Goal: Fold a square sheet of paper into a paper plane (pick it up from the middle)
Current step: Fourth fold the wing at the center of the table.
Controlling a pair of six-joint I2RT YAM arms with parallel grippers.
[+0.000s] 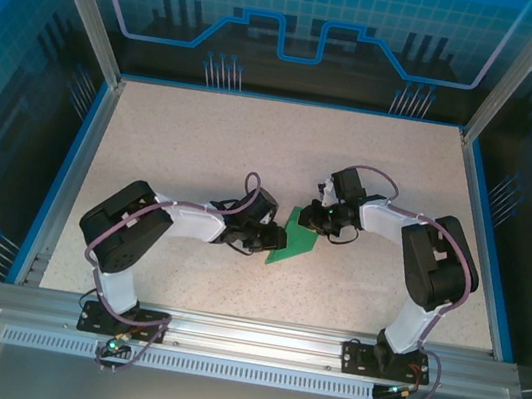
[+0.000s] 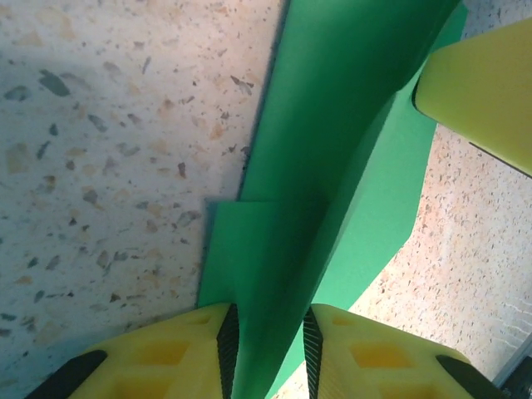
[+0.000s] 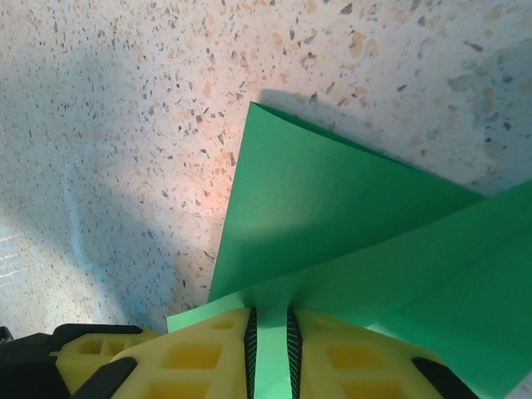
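Left gripper (image 2: 266, 337) astride green paper (image 2: 332, 125)

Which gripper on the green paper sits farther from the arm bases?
The right gripper, on the paper's right side; the left gripper sits nearer the bases.

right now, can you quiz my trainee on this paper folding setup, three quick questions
1. True or false: the green paper lies as a flat, unfolded square.
2. Look at the left tool and the right tool. The paper runs between the fingers of: A) the left one alone, B) the right one alone, C) both.
3. In a few words, what surface lies beneath the paper?

Key
1. False: folded layers and creases show in both wrist views.
2. C
3. The speckled table.
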